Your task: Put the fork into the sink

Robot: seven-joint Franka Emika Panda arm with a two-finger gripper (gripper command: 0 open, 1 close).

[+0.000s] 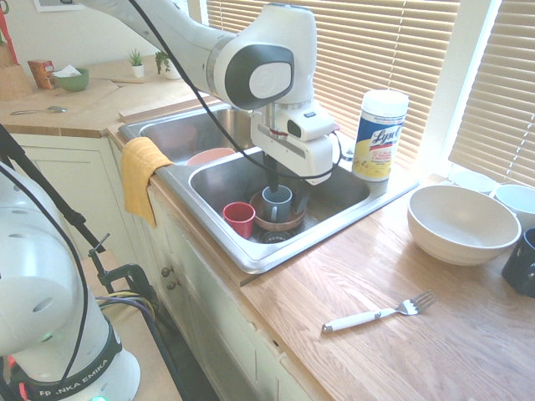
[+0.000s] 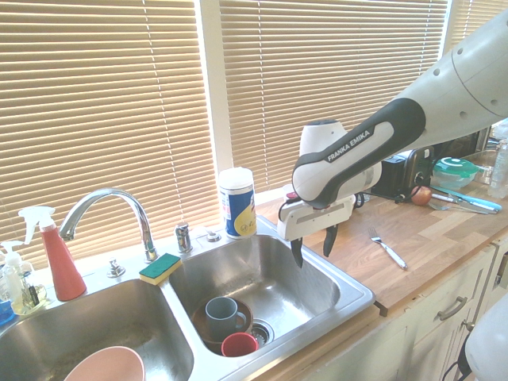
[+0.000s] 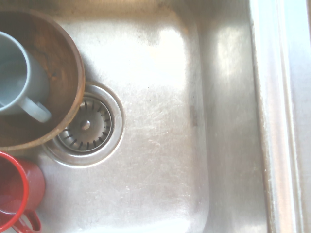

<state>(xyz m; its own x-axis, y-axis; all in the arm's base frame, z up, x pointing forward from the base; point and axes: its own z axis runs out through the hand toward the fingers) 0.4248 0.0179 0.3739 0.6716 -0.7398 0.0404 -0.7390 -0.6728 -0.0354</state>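
The jaws [image 2: 314, 244] hang open and empty above the sink [image 2: 349, 298], pointing down. The fork [image 1: 378, 314] lies well apart on the wooden worktop [image 1: 401, 276], probably tines up. The arm should travel over and pinch the slim white handle squarely. Sunlit blinds [image 2: 333, 71] back the kitchen.

Exteriors face the sink [image 1: 251, 251] from opposite sides; wrist looks down
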